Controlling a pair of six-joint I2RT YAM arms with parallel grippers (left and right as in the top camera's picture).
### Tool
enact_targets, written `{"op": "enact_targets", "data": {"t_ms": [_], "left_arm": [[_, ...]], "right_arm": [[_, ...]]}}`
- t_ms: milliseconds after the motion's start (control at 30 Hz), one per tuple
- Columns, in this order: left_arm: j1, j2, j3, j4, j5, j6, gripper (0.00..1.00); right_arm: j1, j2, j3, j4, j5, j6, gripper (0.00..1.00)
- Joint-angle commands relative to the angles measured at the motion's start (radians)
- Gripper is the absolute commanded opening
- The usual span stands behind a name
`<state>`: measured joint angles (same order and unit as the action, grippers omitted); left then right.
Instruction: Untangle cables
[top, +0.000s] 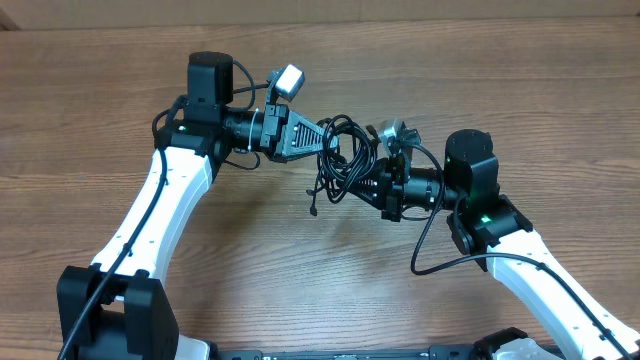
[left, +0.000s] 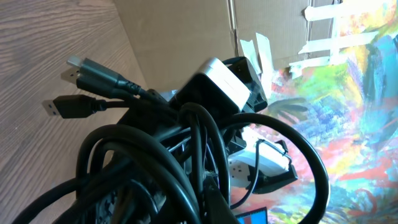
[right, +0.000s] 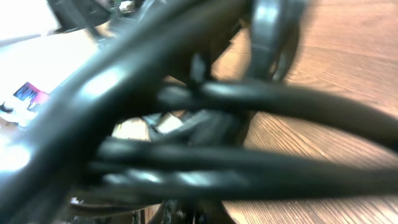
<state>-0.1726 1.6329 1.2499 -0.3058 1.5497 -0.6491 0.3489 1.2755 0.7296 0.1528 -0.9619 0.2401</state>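
The tangle of cables (top: 340, 160) sits mid-frame in the overhead view, pinched from both sides. The left gripper (top: 322, 138) is clamped tight on its upper-left edge and the right gripper (top: 368, 182) on its lower right. I'd draw them apart slowly, watching the loose plugs (left: 68, 107), so the loops slide free rather than cinch tighter.

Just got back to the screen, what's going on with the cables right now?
Both arms hold the cables between them as one black tangle over the wooden table. The left end effector is shut on the bundle from one side, and the right end effector from the other. Nothing is separated yet: the loops are wound together, with two plugs sticking out in the left wrist view.
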Motion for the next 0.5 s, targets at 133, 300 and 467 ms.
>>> {"op": "enact_targets", "data": {"t_ms": [133, 300, 467], "left_arm": [[0.016, 0.002, 0.024, 0.004, 0.031, -0.002, 0.04], [0.015, 0.002, 0.024, 0.004, 0.031, -0.002, 0.04], [0.015, 0.002, 0.024, 0.004, 0.030, -0.002, 0.04]], "right_arm": [[-0.071, 0.000, 0.023, -0.122, 0.164, 0.132, 0.04], [-0.124, 0.000, 0.023, -0.196, 0.165, 0.177, 0.04], [-0.132, 0.000, 0.023, -0.217, 0.165, 0.183, 0.04]]}}
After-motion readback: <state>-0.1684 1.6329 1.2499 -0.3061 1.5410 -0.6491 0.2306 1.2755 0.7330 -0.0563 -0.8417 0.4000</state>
